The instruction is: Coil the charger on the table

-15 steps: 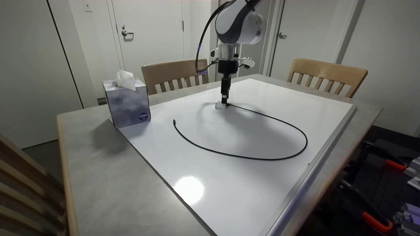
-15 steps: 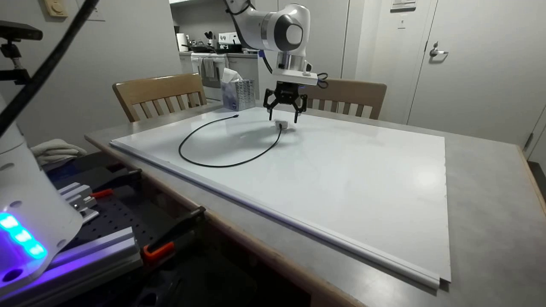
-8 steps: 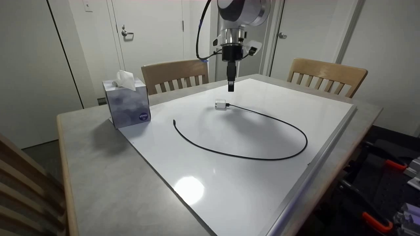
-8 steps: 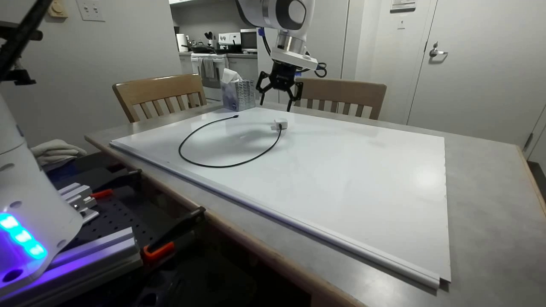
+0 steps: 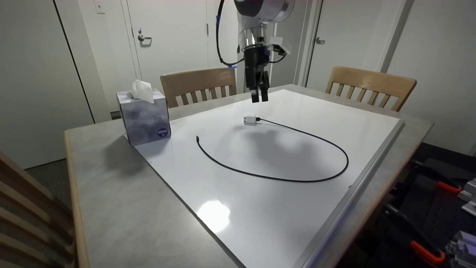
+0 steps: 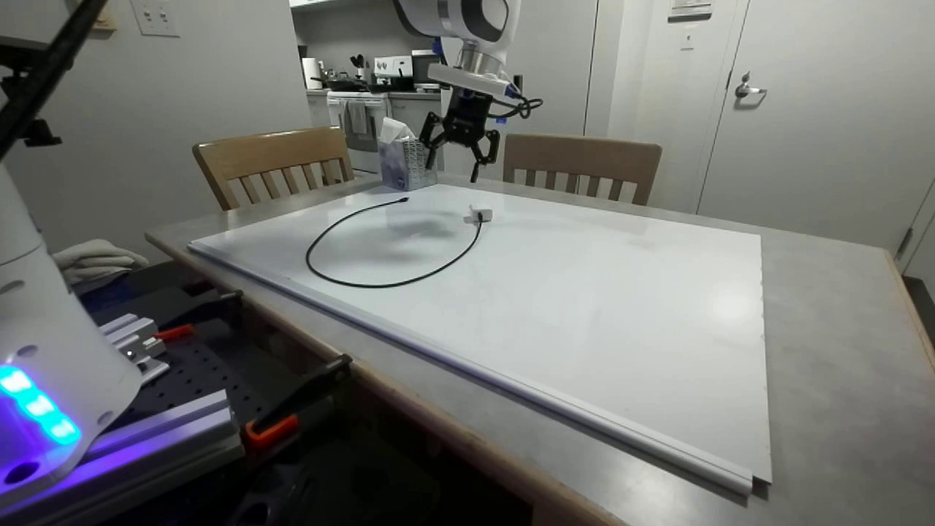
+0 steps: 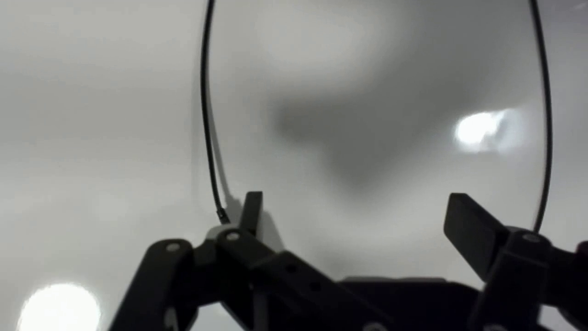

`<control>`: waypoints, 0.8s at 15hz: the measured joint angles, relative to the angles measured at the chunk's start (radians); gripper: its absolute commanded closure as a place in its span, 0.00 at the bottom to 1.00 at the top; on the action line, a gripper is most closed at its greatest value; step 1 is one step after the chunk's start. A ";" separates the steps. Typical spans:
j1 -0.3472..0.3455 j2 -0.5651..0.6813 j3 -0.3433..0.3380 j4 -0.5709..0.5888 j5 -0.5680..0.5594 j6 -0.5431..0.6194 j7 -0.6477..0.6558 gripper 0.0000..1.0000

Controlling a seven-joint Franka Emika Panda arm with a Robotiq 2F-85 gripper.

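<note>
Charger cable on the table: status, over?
Fingers open, empty, above the table. Charger cable not coiled, one wide open curve. Tissue box stands apart, seemingly not in the way.

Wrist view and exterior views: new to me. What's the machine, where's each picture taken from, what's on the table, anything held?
It's a white and grey jointed robot arm ending in a black two-fingered gripper. Both exterior views look at it from outside; the wrist view is taken from the arm's end, looking down past the gripper. On the grey table lies a glossy white rectangular panel. Across it a long, thin black charger cable makes one wide curve from a small white block to a loose end. A purple and white tissue box stands at the panel's corner. Nothing is held: the gripper hovers, fingers apart.
</note>
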 measured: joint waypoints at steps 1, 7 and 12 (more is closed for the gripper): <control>0.019 0.010 -0.001 0.025 0.002 -0.024 0.073 0.00; 0.110 0.106 -0.026 0.151 0.024 -0.040 0.485 0.00; 0.132 0.148 -0.043 0.195 0.045 -0.034 0.616 0.00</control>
